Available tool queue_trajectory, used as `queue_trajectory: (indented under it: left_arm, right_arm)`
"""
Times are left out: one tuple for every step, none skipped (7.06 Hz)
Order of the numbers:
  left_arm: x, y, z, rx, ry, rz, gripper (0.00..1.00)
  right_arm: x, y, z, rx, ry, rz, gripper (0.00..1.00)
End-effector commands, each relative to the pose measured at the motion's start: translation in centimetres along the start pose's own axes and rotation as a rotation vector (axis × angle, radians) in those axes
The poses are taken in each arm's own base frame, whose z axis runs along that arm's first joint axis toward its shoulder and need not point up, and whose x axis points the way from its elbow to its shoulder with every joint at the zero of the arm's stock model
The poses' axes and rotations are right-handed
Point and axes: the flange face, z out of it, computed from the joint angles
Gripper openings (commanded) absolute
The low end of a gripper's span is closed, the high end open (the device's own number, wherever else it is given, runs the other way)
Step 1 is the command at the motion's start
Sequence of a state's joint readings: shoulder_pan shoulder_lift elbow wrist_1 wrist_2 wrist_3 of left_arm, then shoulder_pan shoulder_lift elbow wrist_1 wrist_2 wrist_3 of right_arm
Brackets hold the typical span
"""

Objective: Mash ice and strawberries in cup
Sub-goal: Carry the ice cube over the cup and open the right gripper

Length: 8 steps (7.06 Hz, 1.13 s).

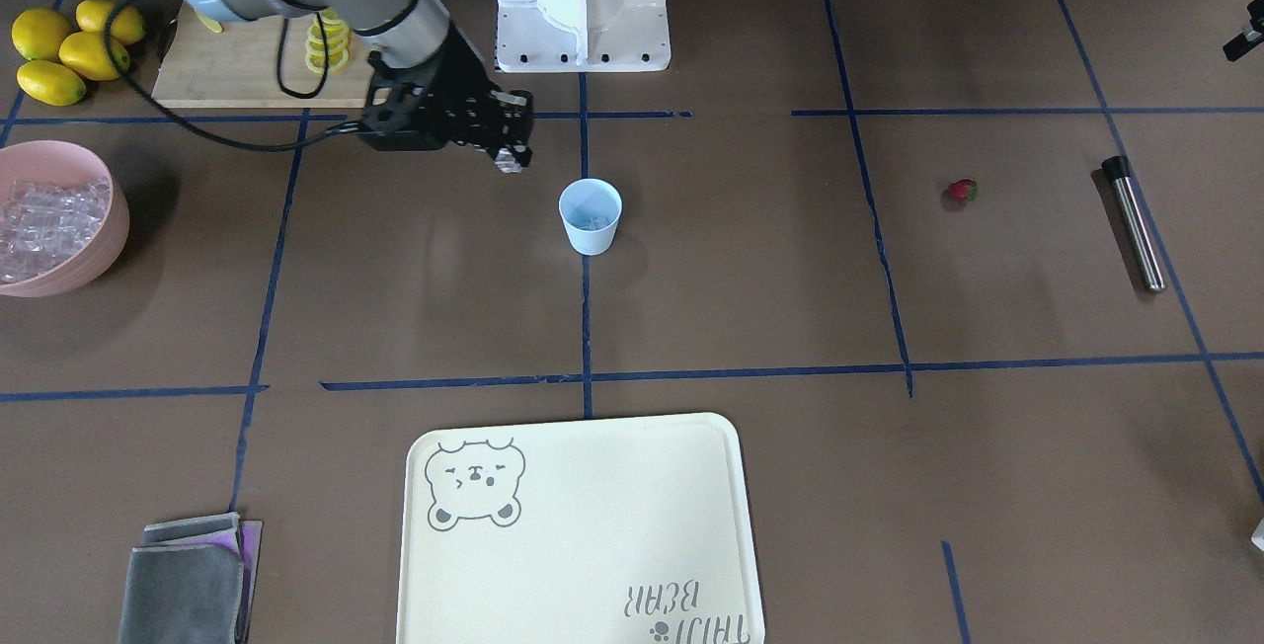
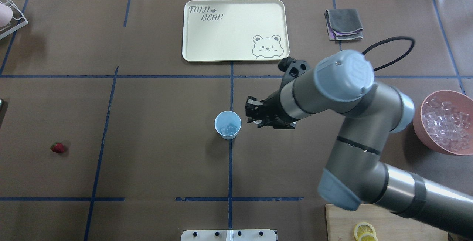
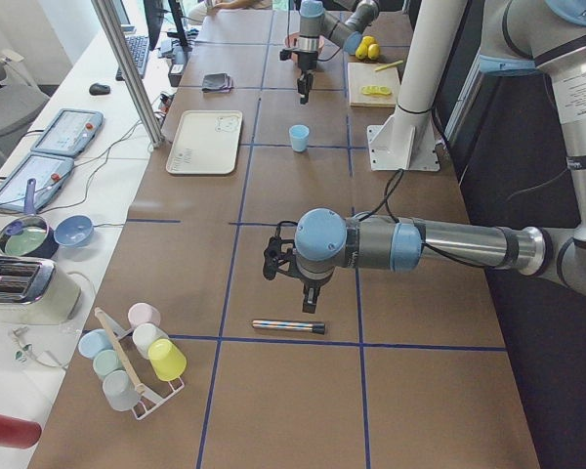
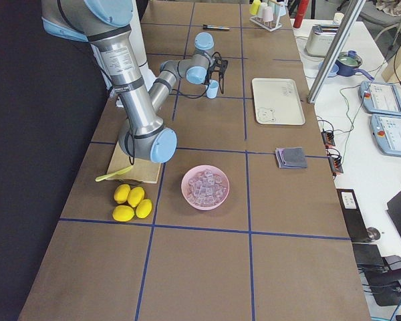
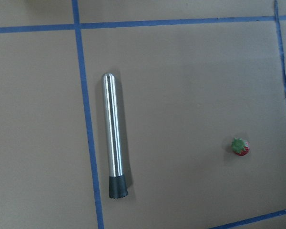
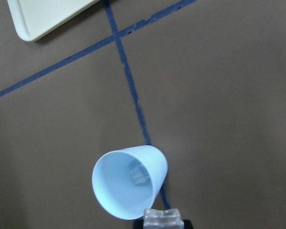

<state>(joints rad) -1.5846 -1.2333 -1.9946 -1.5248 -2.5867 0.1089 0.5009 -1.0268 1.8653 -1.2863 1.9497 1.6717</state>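
One cup [image 1: 590, 229], pale blue, stands upright near the middle of the tabletop on a blue tape line. There are a few cubes of ice [image 2: 229, 129] in its bottom. The overhead view suggests two or three, but they blur together and the right wrist view shows only one clearly.

One strawberry [image 1: 961, 192] lies alone toward the tabletop's end on the robot's left. One metal muddler [image 1: 1134, 224] with a black tip lies flat nearer that end, well apart from the berry.

Toward the opposite end, one pink bowl [image 1: 104, 249], cut off by the edge of the front-facing view, holds a heap of ice cubes [image 1: 44, 224] too many to count. Four whole lemons [image 1: 69, 49] sit beside one wooden board [image 1: 237, 71]. The lemon slices [image 1: 328, 41] on the board are partly hidden by the arm.

One cream tray [image 2: 229, 37] and one folded stack of cloths [image 2: 343, 23] lie along the edge far from the robot.

The right arm bends at the elbow and reaches in toward the middle of the tabletop. Its wrist is turned so that the right pincer [image 2: 254, 112] points mostly downward, tilted toward the cup, near the rim and apart from it. The pincer is closed down on one held cube [image 6: 163, 218], which is cut off at the bottom of the right wrist view.

The left arm stretches level over its end of the tabletop, and the left pincer [image 3: 310, 303] hangs downward above the muddler. It is spread wide open.
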Motion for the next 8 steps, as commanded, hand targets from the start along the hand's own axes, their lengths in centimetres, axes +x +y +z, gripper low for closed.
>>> queue_trajectory:
  left_arm:
    - [0.4,0.0,-0.2,0.004,0.007,0.005,1.0]
    - [0.5,0.0,-0.2,0.005,0.007,0.007,1.0]
    - [0.4,0.0,-0.2,0.004,0.007,0.005,1.0]
    - [0.4,0.0,-0.2,0.004,0.007,0.003,1.0]
    - [0.4,0.0,-0.2,0.005,0.007,0.005,1.0]
    - [0.4,0.0,-0.2,0.004,0.007,0.003,1.0]
    - [0.4,0.0,-0.2,0.004,0.007,0.005,1.0]
    - [0.4,0.0,-0.2,0.004,0.007,0.003,1.0]
  right_arm:
    - [-3.0,2.4,3.0,0.021,-0.004,0.024,0.0]
    - [-3.9,2.2,3.7,0.034,-0.002,0.025,0.01]
    - [-4.3,2.1,3.8,0.046,-0.003,0.017,0.01]
    - [-4.1,1.2,4.6,0.103,0.006,0.014,0.01]
    - [-3.7,1.2,5.6,0.106,0.026,0.011,0.02]
    - [-3.8,1.2,5.6,0.106,0.025,0.009,0.12]
    - [-3.4,2.2,6.3,0.096,0.034,0.005,0.97]
    - [-3.5,2.4,6.3,0.095,0.03,0.004,1.0]
